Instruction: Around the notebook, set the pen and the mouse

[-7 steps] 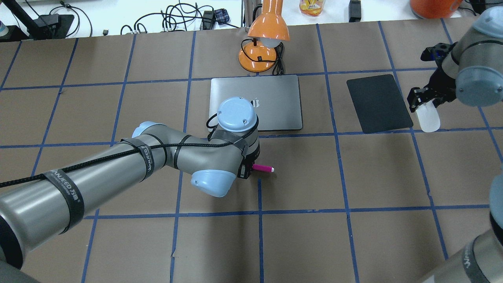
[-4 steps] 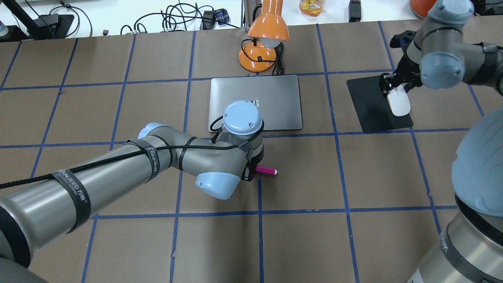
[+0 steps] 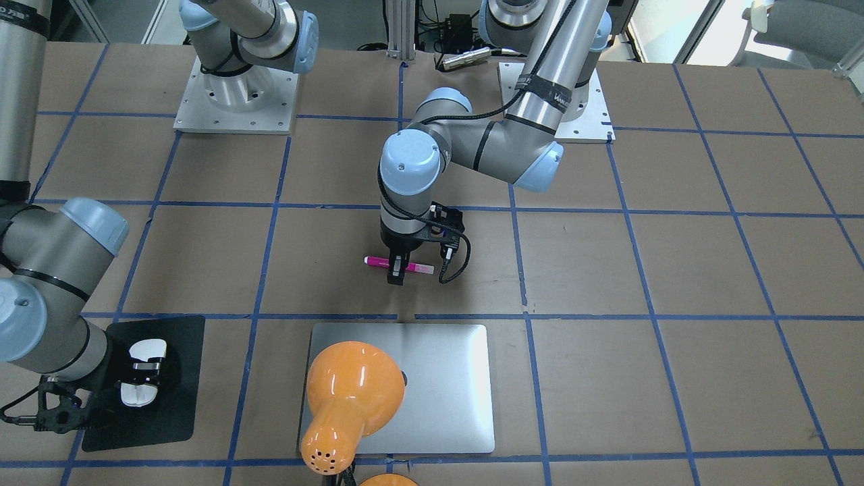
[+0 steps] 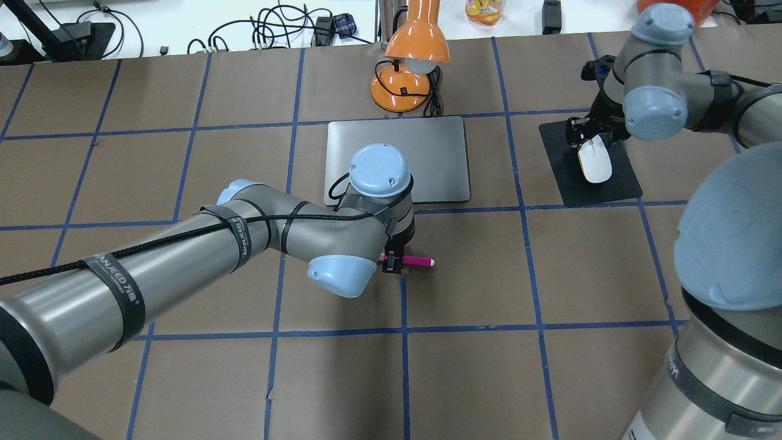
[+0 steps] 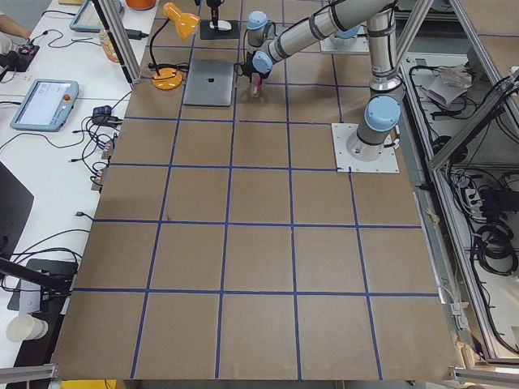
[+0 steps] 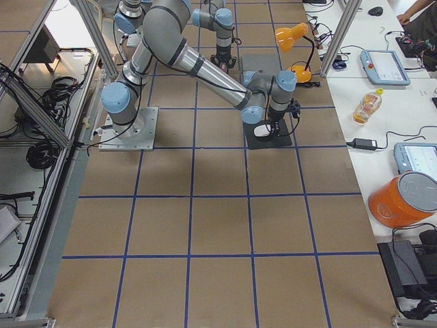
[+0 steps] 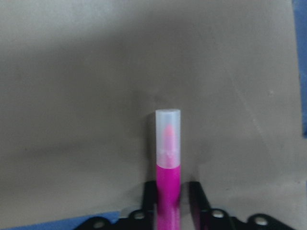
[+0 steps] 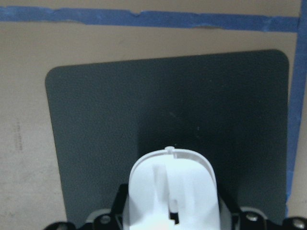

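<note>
The pink pen (image 4: 419, 261) lies on the brown table paper, in front of the silver notebook (image 4: 427, 153). My left gripper (image 4: 394, 261) is opening around its rear half. In the left wrist view the pen (image 7: 168, 163) sticks out from between the black fingers, pale cap forward. The white mouse (image 4: 594, 162) hangs low over the black mat (image 4: 614, 186), right of the notebook, with my right gripper (image 4: 588, 144) shut on its rear end. From the right wrist view the mouse (image 8: 172, 191) fills the bottom, with the mat (image 8: 144, 105) beneath it.
An orange desk lamp (image 4: 408, 73) stands right behind the notebook, its shade (image 3: 351, 395) overhanging the notebook's far part (image 3: 452, 378). Cables and a bottle lie on the white bench beyond the table. Blue tape lines grid the brown paper.
My right arm swung left with the mouse, from beside the mat's right edge to over the mat. My left gripper drifted slightly right with the pen.
</note>
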`<state>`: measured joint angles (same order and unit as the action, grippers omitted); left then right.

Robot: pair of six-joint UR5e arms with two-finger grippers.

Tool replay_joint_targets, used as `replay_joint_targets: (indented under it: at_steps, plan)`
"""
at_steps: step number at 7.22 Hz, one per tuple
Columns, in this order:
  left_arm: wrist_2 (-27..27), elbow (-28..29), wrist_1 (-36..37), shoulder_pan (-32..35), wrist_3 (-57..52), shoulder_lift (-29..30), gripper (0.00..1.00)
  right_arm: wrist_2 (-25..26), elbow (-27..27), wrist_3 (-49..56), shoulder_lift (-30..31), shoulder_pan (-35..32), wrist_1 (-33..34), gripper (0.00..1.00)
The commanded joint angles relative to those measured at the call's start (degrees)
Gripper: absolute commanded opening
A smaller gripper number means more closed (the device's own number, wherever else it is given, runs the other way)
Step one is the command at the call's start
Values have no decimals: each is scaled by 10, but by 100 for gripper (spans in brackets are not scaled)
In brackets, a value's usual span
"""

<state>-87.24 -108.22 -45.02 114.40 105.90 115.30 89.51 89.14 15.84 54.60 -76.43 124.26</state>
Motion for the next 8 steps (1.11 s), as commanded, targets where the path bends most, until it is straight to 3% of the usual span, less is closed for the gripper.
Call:
replay_joint_targets:
  at_steps: [1,2,4,5,6,8]
  plan:
    - [11,9,-57,-17,-41,-29,100,-14,0,-7,-5,0,4,86]
    - [23,33,-127,-31,-184,-52,100,-14,-1,-7,-4,1,4,100]
    - [20,118,-336,-68,-454,-115,100,-5,-3,-7,9,1,-5,100]
    - [21,147,-396,-97,-594,-145,100,-4,-2,-7,44,1,-36,100]
    - [10,164,-441,-131,-756,-181,100,-1,-2,-9,99,2,-116,100]
    - [-5,174,-460,-199,-1013,-232,100,21,7,-87,215,0,-250,100]
